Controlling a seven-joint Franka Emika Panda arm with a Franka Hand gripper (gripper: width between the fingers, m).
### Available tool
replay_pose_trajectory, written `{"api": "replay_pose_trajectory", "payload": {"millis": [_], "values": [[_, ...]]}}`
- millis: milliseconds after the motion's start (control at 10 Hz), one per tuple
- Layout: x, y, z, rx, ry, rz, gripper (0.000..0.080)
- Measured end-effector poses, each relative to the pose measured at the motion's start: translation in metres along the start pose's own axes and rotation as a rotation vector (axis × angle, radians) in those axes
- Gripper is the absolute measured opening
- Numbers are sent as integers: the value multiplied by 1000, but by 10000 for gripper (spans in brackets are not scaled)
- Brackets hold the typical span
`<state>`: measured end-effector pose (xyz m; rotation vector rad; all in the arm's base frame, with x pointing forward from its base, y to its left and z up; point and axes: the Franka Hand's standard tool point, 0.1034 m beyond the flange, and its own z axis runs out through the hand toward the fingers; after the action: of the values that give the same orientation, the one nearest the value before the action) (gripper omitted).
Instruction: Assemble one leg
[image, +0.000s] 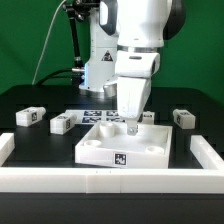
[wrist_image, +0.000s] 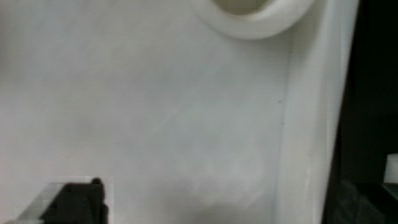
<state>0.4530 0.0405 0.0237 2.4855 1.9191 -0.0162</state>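
The large white square tabletop panel (image: 120, 145) lies flat at the front middle of the black table. My gripper (image: 130, 126) hangs straight down with its tips just above the panel's far part. In the wrist view the panel (wrist_image: 178, 110) fills the picture, with one round recess (wrist_image: 249, 15) at its edge. Two dark fingertips show, and only bare panel lies in my gripper (wrist_image: 214, 205), so it looks open and empty. Small white tagged legs lie on the table: two on the exterior view's left (image: 28, 117) (image: 62, 123) and one on its right (image: 182, 117).
Another small white block (image: 148, 116) lies just behind the panel, beside my gripper. The marker board (image: 93, 114) lies behind the panel. A low white wall (image: 110, 181) runs along the front and up both sides. The arm's base (image: 100, 70) stands at the back.
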Motion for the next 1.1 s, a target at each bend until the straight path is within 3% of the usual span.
{"api": "replay_pose_trajectory", "payload": {"millis": [400,800,900,1000,1100], "values": [[-9,-10,17,24,0,16,650],[-8,-10,18,25,1,16,626],[-8,-10,18,25,1,16,457],[-8,-10,18,25,1,16,457],[-8,-10,18,25,1,16,255]]}}
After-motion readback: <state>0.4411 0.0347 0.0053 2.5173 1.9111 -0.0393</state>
